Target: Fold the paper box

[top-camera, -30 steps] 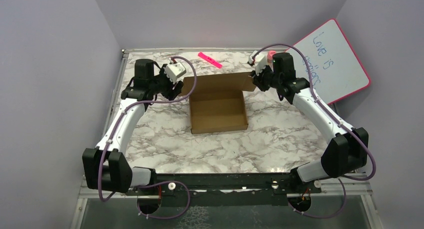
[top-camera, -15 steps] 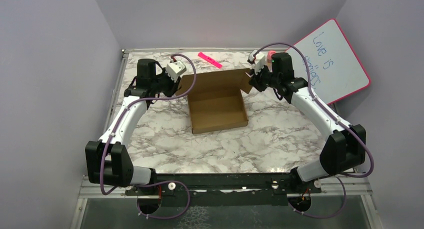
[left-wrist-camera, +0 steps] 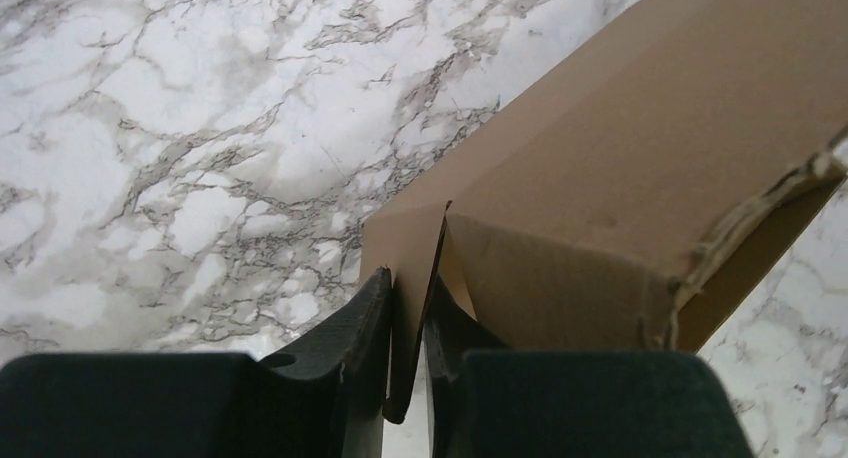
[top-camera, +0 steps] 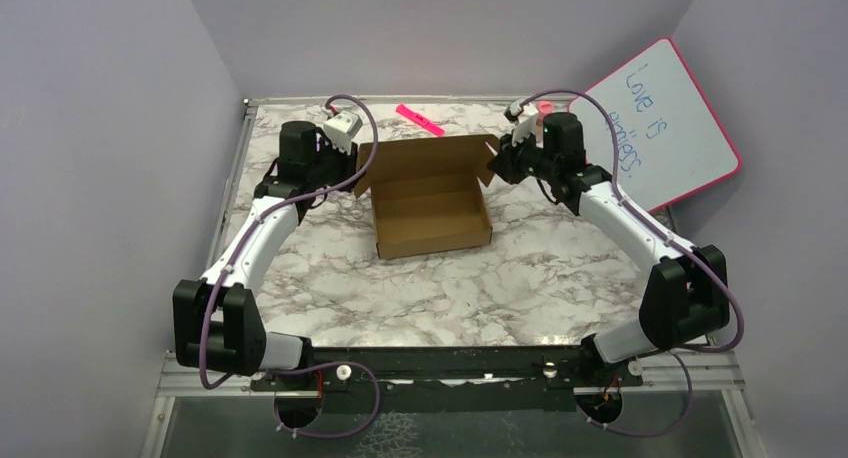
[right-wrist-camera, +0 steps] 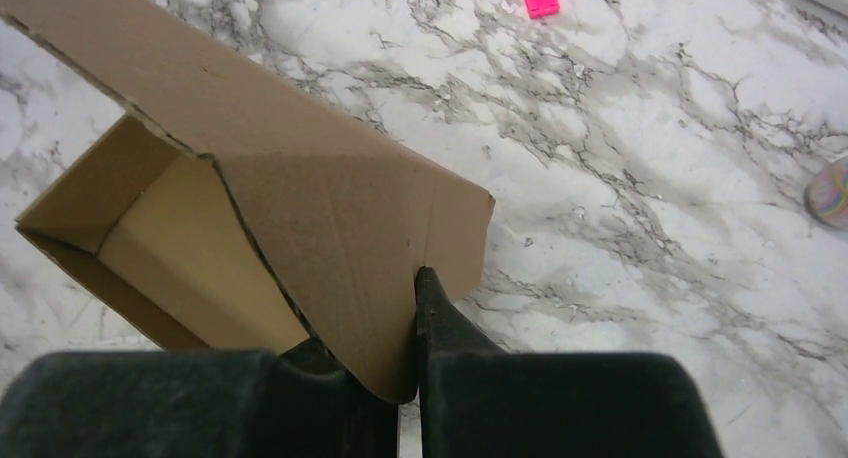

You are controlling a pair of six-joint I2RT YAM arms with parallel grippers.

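The left claw (left-wrist-camera: 405, 313), nearly shut, pinches the lid's left corner on the plain brown cardboard mailer box (top-camera: 430, 203), toward twelve o'clock on the marble tabletop (top-camera: 520, 278); the right claw (right-wrist-camera: 400, 328) likewise pinches the right corner. Lid-closing seems in hand: next, both should open, the left one letting go with the lid still up. A second ago, the claws stood wider and the lid's end flaps were less folded in.

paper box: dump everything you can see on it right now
The paper box is plain brown, unprinted cardboard: a shallow open rectangular tray with its walls up. It sits on the marble table, towards the far side. Its lid panel rises tilted from the far wall and is not closed. A small ear flap juts from each end of the lid. The left claw is shut on the left flap and the right claw on the right one. Cut edges look rough and corrugated.
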